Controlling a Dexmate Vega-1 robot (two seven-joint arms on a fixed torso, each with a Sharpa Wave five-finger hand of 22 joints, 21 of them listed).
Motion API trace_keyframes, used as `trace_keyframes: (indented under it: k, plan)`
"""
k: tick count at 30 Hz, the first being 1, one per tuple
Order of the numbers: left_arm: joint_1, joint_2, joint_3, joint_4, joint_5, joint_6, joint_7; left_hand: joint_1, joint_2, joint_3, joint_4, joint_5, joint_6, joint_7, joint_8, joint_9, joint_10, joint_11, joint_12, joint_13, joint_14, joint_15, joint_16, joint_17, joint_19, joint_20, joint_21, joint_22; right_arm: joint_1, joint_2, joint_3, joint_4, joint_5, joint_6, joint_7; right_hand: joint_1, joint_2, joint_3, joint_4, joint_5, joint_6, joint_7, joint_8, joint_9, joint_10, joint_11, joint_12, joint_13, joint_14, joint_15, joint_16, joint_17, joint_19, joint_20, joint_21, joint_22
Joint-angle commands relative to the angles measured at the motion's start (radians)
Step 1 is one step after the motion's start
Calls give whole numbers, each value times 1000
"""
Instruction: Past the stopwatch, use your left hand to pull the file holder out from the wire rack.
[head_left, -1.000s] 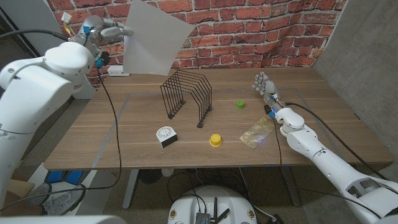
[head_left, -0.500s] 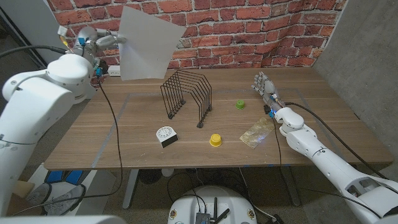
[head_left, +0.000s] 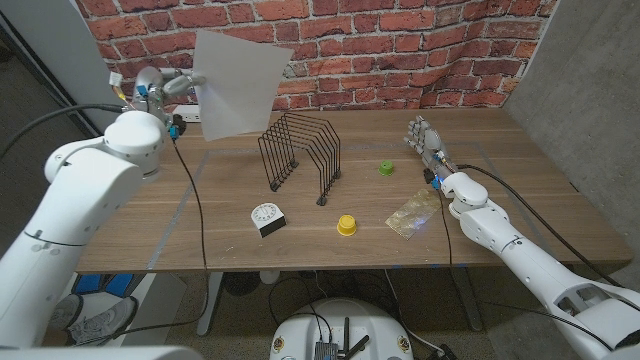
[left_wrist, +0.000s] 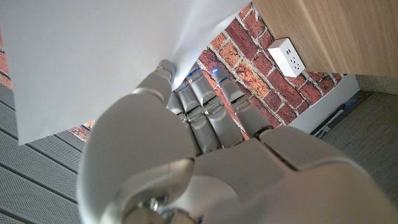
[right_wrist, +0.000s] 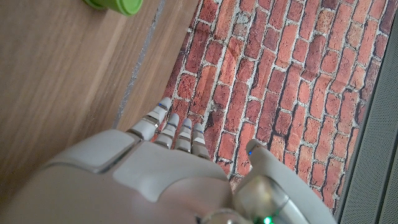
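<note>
The flat white file holder (head_left: 236, 82) is held up in the air by the left hand (head_left: 172, 82), behind the black wire rack (head_left: 300, 152). The small white stopwatch (head_left: 267, 218) is seen on the wooden surface (head_left: 200, 215) in front of the rack. The right hand (head_left: 426, 140) is kept open, fingers straight, with nothing in it.

We see a worktop (head_left: 520, 205) of brown wood with a smooth, matt grain, bearing a wire rack (head_left: 299, 154) of thin black metal rod. The file holder (head_left: 237, 82) looks like a flat, matt white sheet, paper or thin plastic, pinched by the left robot hand (head_left: 172, 84), whose shell is smooth grey-white plastic with a slight sheen. The right robot hand (head_left: 428, 142) has the same glossy plastic casing. The stopwatch (head_left: 267, 218) appears white and black plastic. A crinkled wrapper (head_left: 414, 214) shines like foil. The yellow cap (head_left: 346, 225) and green cap (head_left: 385, 168) look like smooth plastic. The brick wall (head_left: 400, 40) looks rough.
</note>
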Motion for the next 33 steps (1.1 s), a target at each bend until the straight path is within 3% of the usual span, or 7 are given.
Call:
trace_keyframes:
  k: [1,21,33]
  plan:
    - [25,-63,40,38,-16,-65,95,2,4,7,-3,8,5,4,1,5,1,8,5,3,1,-6,0,2,5,-130,4,2,11,5,-5,18,0,3,10,-1,122,8,1,-3,10,-4,0,4,4,-2,0,2,-3,-17,5,3,7,-24,0,6]
    - [28,-142,96,93,-85,-98,196,-4,1,9,-1,8,2,-10,1,6,-7,9,3,3,-11,-6,-4,1,-1,-130,1,2,-1,-3,0,2,6,-4,5,-2,121,9,1,-3,8,-3,-1,4,4,-2,0,2,-4,-18,6,4,7,-24,0,6]
    - [34,-155,116,121,-115,-114,240,-9,0,11,-1,9,-6,-13,0,7,-12,8,2,3,-18,-6,-5,0,-3,-130,0,2,5,-2,-5,11,1,2,16,-2,121,9,1,-3,9,-3,-1,4,4,-3,0,2,-4,-16,6,5,7,-24,0,6]
